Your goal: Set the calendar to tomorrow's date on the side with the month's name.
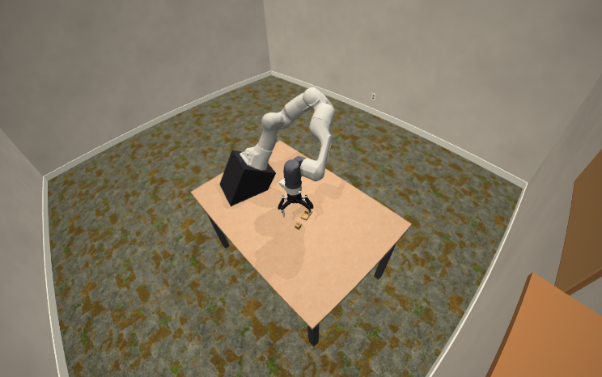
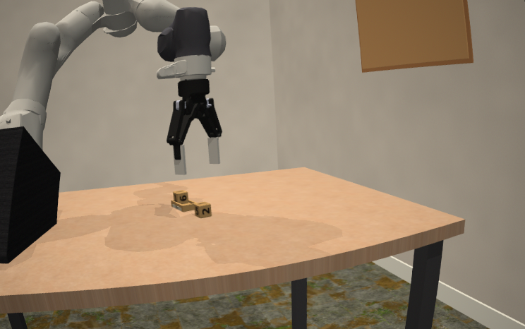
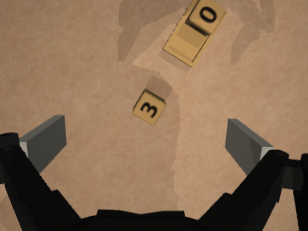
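A small wooden tray (image 2: 185, 207) (image 3: 179, 43) lies flat on the table (image 2: 348, 217) (image 1: 355, 230). One cube (image 2: 180, 196) (image 3: 207, 16) stands in one end of the tray; its top shows 0 and a side shows 6. The other cube (image 2: 202, 210) (image 3: 149, 107) (image 1: 298, 226) stands on the table outside the tray, close to its free end; its top shows 3 and a side shows 2. My gripper (image 2: 196, 162) (image 1: 295, 209) (image 3: 146, 131) is open and empty. It hangs well above the table, nearly over the loose cube. I cannot make out the month's name.
The arm's black base box (image 1: 243, 177) (image 2: 22, 193) stands at the middle of the table's left edge. A brown board (image 2: 414, 32) hangs on the wall at the right.
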You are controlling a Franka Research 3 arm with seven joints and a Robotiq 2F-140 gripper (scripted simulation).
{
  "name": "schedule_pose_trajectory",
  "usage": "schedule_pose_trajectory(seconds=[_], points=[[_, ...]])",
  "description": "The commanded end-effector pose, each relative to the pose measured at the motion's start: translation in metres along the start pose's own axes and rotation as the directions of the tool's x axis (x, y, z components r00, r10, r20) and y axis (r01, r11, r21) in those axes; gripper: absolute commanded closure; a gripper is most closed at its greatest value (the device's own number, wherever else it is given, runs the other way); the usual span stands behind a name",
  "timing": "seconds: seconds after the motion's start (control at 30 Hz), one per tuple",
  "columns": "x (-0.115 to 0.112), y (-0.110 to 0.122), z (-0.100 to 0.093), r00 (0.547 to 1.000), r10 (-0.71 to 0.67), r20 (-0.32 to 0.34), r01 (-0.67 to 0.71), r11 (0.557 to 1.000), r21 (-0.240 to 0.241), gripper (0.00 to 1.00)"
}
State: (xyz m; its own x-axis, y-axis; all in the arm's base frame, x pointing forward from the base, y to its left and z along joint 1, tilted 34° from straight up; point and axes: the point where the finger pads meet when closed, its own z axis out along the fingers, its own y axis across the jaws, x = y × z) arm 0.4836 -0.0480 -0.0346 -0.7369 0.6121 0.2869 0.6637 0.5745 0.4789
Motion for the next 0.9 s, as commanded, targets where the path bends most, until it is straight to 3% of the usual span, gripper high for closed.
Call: schedule_pose_trajectory(seconds=[0.0,0.5,0.7,0.8,0.83,0.87], points=[[0.0000,0.0020,0.0007,0.985,0.173,-0.005,-0.173,0.985,0.007,0.00],[0.0000,0.0019,0.0017,0.929,0.371,-0.003,-0.371,0.929,0.008,0.00],[0.0000,0.0019,0.0022,0.873,0.488,-0.001,-0.488,0.873,0.008,0.00],[0.0000,0.0019,0.0023,0.866,0.501,-0.001,-0.501,0.866,0.008,0.00],[0.0000,0.0019,0.0023,0.866,0.501,-0.001,-0.501,0.866,0.008,0.71],[0.0000,0.0019,0.0023,0.866,0.501,-0.001,-0.501,0.866,0.008,0.71]])
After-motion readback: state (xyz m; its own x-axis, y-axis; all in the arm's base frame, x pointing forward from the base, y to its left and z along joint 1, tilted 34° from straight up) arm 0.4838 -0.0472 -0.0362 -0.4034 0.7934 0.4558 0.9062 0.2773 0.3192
